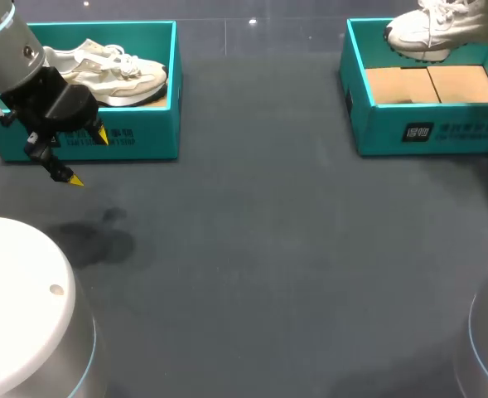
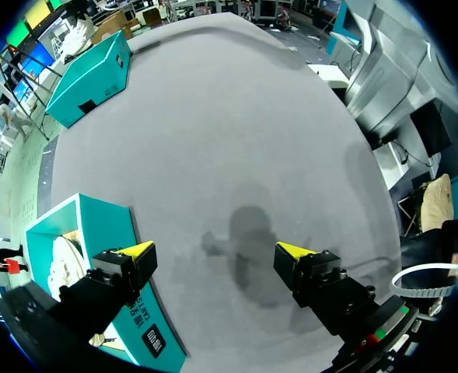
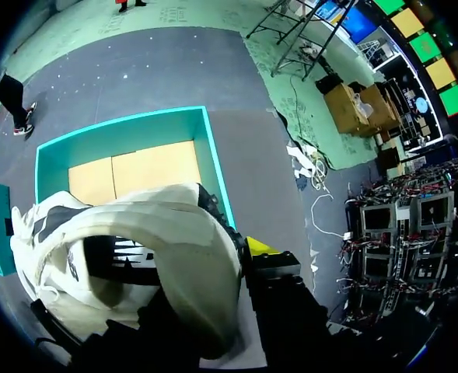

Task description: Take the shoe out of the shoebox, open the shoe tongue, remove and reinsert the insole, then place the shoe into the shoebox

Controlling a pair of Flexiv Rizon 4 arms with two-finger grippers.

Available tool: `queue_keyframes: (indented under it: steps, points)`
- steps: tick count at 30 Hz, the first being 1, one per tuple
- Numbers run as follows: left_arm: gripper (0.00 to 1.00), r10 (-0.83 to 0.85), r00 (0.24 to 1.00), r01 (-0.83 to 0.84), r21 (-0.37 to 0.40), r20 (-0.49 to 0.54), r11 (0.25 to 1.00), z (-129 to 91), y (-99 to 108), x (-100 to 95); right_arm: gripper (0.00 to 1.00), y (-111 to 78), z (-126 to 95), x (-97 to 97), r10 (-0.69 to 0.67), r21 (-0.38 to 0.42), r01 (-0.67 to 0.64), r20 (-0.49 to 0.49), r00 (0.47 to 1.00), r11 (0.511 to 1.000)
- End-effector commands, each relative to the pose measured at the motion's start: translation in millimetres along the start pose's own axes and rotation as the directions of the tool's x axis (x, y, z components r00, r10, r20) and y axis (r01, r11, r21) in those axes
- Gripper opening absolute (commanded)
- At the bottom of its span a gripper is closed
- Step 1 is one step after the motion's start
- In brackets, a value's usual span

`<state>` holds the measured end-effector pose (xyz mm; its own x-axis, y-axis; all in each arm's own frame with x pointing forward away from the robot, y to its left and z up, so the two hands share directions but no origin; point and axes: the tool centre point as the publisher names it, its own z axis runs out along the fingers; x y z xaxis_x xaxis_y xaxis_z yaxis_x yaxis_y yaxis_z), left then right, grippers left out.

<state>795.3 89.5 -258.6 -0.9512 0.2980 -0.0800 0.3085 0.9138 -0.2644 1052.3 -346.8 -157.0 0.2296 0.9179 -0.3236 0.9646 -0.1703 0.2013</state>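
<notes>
Your right gripper (image 3: 242,260): pinching white sneaker (image 3: 159,233) above teal shoebox (image 3: 214,165). Your left gripper (image 2: 215,252): jaws spread, over grey table (image 1: 268,249).

I see the dark grey tabletop (image 1: 268,249) open across the middle. Two teal cardboard shoeboxes (image 1: 144,145) (image 1: 376,133) wall its far corners, my left gripper (image 1: 88,157) hanging before the left one.

Raised shoe (image 1: 430,33): upper part cut off in our head view.
Right gripper (image 3: 213,272): the shoe hides one fingertip from us.
Boxed shoe (image 1: 119,70): one end behind our left arm (image 1: 12,50).
</notes>
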Motion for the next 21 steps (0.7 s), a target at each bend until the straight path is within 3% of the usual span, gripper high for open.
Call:
queue_keyframes:
  steps: [1, 10, 21]
  points:
    - [1.00, 0.000, 1.000, 0.000, -0.002, -0.001, 1.000, -1, 0, 0.3, 0.00, 0.4, -2, -1.0, 0.000, 0.000, 0.000, -0.001, 1.000, 1.000]
    - [1.00, 0.000, 1.000, 0.000, -0.002, -0.001, 1.000, -1, 0, 0.3, 0.00, -8.8, 40, 3.6, 0.032, 0.023, -0.031, -0.044, 0.999, 0.999]
    - [1.00, 0.000, 1.000, 0.000, -0.002, -0.001, 1.000, -1, 0, 0.3, 0.00, -22.7, 57, 14.0, 0.027, 0.018, -0.025, -0.076, 0.997, 1.000]
